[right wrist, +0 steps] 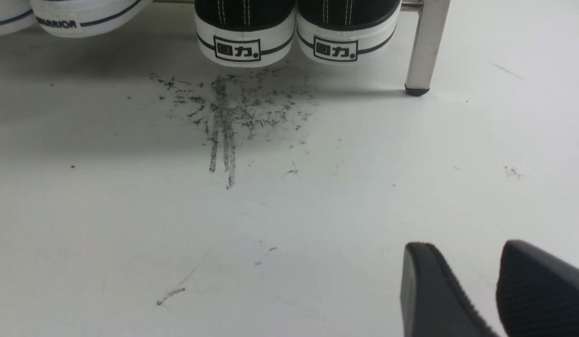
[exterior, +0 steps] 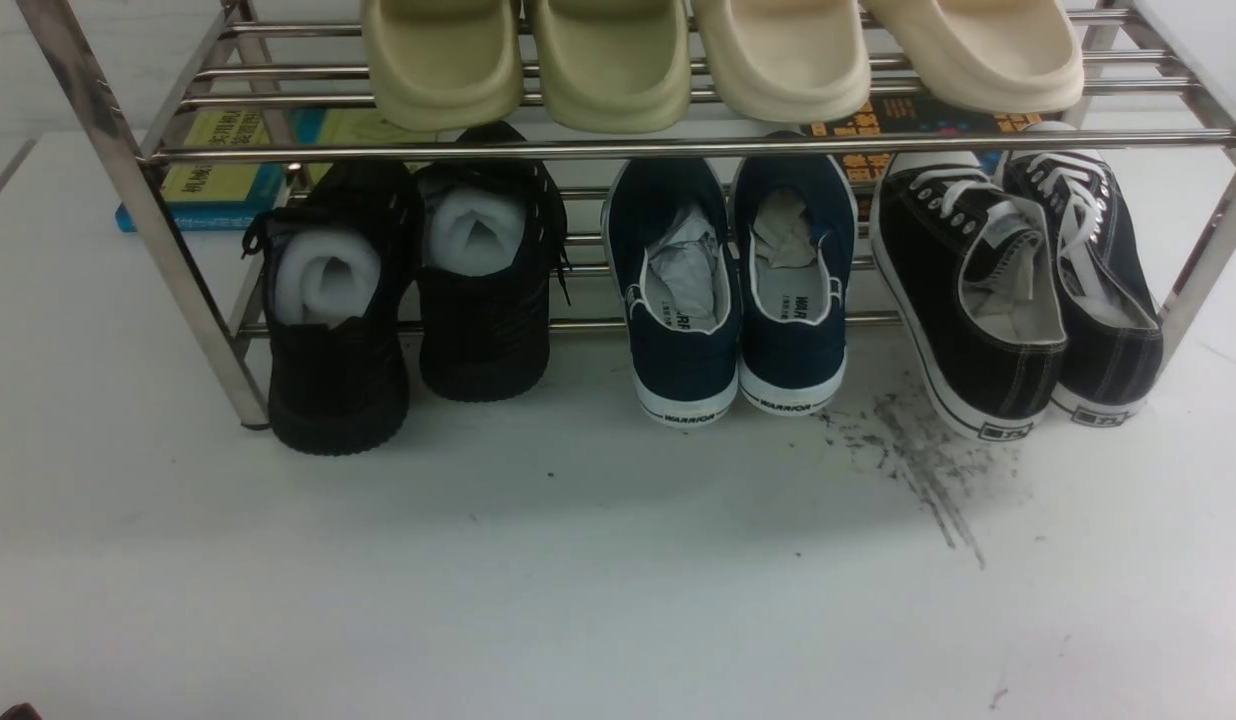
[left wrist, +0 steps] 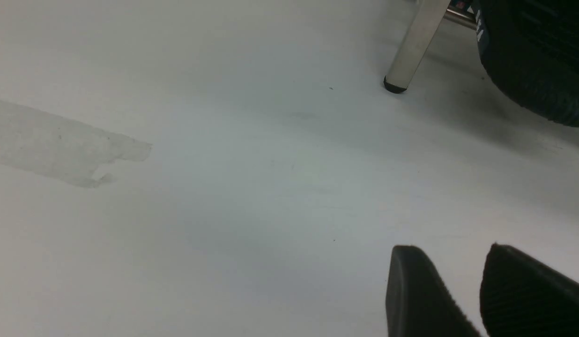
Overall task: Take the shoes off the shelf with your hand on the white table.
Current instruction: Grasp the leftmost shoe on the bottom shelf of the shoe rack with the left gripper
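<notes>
Black knit shoes (exterior: 403, 300) look matt, soles ridged; the shelf (exterior: 158, 230) is glossy steel tube; the white table (exterior: 618, 580) seems smooth, scuffed lower right.

1. The navy Warrior sneakers (exterior: 738, 290) stand as a pair with white soles and crumpled paper stuffed inside; they serve as the landmark here. Their heels point toward the front camera.
2. The black canvas white-laced sneakers (exterior: 1018, 290) sit just beside the navy pair, on the right in the front view, their heels angled slightly away from it. The right wrist view shows their white heel bumpers with boxed logos.
3. The olive-green slides (exterior: 528, 60) lie one tier above and to the left of the navy pair.
4. The cream slides (exterior: 888, 50) lie one tier above the navy pair, a little to its right.
5. A yellow-and-blue book (exterior: 218, 170) lies behind and well to the left of the navy pair.
6. A dark, colourfully printed book (exterior: 918, 125) lies behind the navy pair, to its right.
</notes>
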`<state>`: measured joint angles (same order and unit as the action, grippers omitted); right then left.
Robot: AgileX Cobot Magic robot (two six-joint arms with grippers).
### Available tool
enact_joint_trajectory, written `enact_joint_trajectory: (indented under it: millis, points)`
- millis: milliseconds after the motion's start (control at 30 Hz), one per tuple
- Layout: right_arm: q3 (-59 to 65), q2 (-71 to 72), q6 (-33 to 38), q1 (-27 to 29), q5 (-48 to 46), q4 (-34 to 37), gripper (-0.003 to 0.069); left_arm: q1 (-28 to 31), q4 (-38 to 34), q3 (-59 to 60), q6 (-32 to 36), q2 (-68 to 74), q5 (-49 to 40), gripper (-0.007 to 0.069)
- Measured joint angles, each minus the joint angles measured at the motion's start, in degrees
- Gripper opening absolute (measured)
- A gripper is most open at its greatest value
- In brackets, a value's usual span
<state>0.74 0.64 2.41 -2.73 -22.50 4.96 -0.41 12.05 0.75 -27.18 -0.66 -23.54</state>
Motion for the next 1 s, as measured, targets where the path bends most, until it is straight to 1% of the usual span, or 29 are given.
enact_joint_trajectory:
  millis: [100,167,267,367,400,433,500,533,600,733,800,867,900,933,1000]
  points:
    - [0.00,0.00,0.00,0.00,0.00,0.00,0.0237,0.00,2.13,0.06,-0.63,0.00,0.35,0.0242]
    - [0.00,0.00,0.00,0.00,0.00,0.00,0.0237,0.00,0.50,0.06,-3.76,0.00,0.44,0.0242]
    - [0.00,0.00,0.00,0.00,0.00,0.00,0.0237,0.00,-6.66,0.06,-12.52,0.00,1.24,0.0242]
    - [0.00,0.00,0.00,0.00,0.00,0.00,0.0237,0.00,-15.58,0.15,-23.75,0.00,1.85,0.0242]
    - [0.00,0.00,0.00,0.00,0.00,0.00,0.0237,0.00,-15.58,0.15,-23.75,0.00,1.85,0.0242]
    - [0.00,0.00,0.00,0.00,0.00,0.00,0.0237,0.00,-19.59,0.27,-29.68,0.00,2.06,0.0242]
    - [0.00,0.00,0.00,0.00,0.00,0.00,0.0237,0.00,-21.72,0.28,-34.35,0.00,2.06,0.0242]
    - [0.00,0.00,0.00,0.00,0.00,0.00,0.0237,0.00,-21.97,0.28,-35.42,0.00,2.06,0.0242]
    - [0.00,0.00,0.00,0.00,0.00,0.00,0.0237,0.00,-21.99,0.28,-36.80,0.00,2.10,0.0242]
    - [0.00,0.00,0.00,0.00,0.00,0.00,0.0237,0.00,-20.77,0.58,-37.33,0.00,3.86,0.0242]
    - [0.00,0.00,0.00,0.00,0.00,0.00,0.0237,0.00,-20.42,0.77,-36.81,0.00,6.50,0.0241]
    - [0.00,0.00,0.00,0.00,0.00,0.00,0.0237,0.00,-20.35,0.25,-35.60,0.00,7.16,0.0235]
    - [0.00,0.00,0.00,0.00,0.00,0.00,0.0237,0.00,-20.27,-1.81,-33.01,0.00,6.62,0.0213]
    - [0.00,0.00,0.00,0.00,0.00,0.00,0.0237,0.00,-20.16,-2.19,-32.64,0.00,6.47,0.0209]
    - [0.00,0.00,0.00,0.00,0.00,0.00,0.0237,0.04,-18.44,-8.78,-27.17,1.33,2.32,0.0135]
